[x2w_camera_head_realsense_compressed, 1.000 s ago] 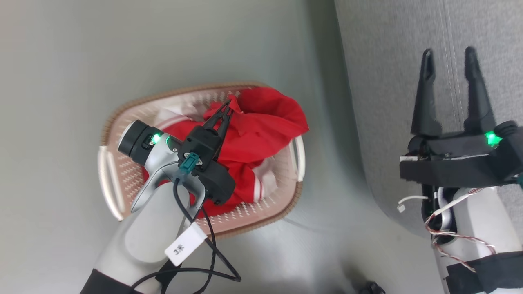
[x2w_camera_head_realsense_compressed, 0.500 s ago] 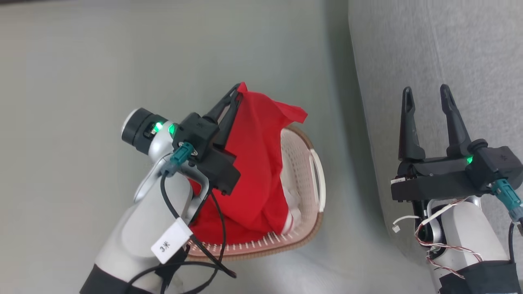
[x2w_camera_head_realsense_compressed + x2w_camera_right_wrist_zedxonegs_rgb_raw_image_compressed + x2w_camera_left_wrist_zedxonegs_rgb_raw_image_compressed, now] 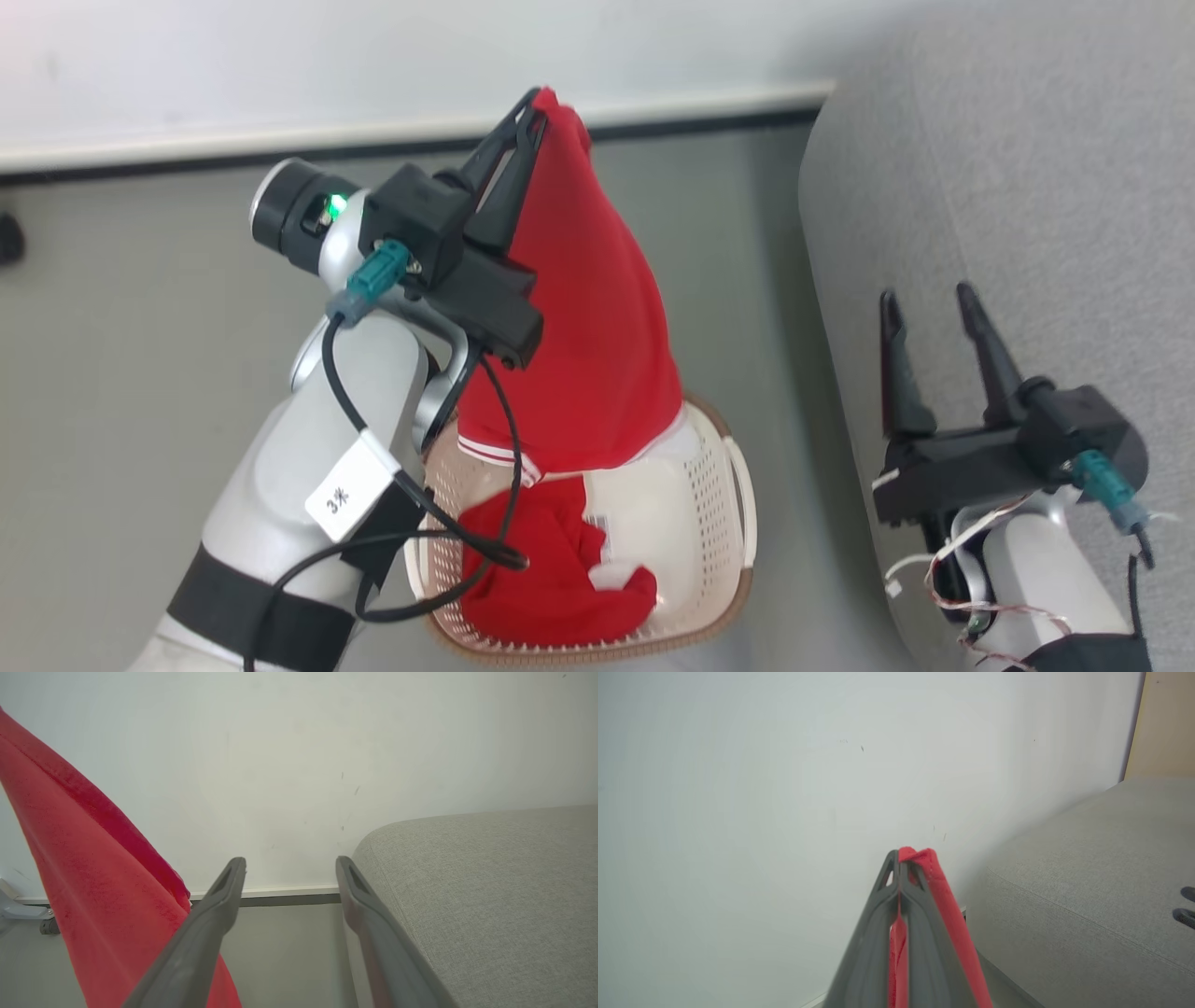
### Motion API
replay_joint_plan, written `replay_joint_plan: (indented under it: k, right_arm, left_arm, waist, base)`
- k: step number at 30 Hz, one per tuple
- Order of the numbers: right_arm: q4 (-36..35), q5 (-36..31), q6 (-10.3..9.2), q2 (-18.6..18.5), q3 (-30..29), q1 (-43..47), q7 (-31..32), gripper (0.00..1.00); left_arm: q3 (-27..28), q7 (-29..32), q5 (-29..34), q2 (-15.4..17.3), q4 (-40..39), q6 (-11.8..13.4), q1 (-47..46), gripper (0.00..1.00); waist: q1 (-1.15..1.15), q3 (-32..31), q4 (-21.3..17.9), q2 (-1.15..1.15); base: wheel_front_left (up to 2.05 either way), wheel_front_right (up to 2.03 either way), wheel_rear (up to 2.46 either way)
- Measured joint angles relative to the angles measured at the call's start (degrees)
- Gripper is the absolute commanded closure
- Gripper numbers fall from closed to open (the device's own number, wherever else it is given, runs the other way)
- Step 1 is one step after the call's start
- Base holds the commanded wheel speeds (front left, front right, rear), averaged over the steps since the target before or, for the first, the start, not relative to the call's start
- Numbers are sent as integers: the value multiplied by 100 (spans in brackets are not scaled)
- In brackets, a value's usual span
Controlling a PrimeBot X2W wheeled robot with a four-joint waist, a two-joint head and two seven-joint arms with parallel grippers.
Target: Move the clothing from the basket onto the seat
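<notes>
Left gripper is raised high above the basket, jaws clenched on the top fold of a red garment. The fabric is pinched right at the fingertips, and in the left wrist view it runs down between and beside them. The garment hangs straight down in a long cone. Its white-striped hem is just over the basket's far side, and I can't tell if it touches. A second red piece lies bunched in the basket's bottom, with some white cloth beside it. The basket sits on the grey floor, just beside the seat, whose rounded grey edge is to the robot's right. Right gripper hovers over the seat's edge, jaws wide apart, nothing between them, well apart from the garment. A white wall with a dark baseboard stands behind. A black cable with a white tag loops off the left forearm.
</notes>
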Motion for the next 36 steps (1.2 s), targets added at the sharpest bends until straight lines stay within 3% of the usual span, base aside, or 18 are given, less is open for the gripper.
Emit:
replay_joint_plan:
  k: [12,22,36]
  right_arm:
    - [659,-45,348,13,527,153,1,0]
    - [928,-189,580,-1,1089,382,1,0]
    - [1642,-257,647,-65,2058,-127,1,0]
  left_arm:
    - [22,0,-550,-26,762,-43,-318,100]
    - [-802,111,-1304,-47,649,25,-314,100]
    - [-1769,290,-2086,-40,177,393,-338,100]
  waist:
    - [0,-1131,-16,0]
    - [0,-1894,-148,0]
    - [1,-2266,-16,0]
  base:
    - [0,0,0]
    - [0,0,0]
    - [0,0,0]
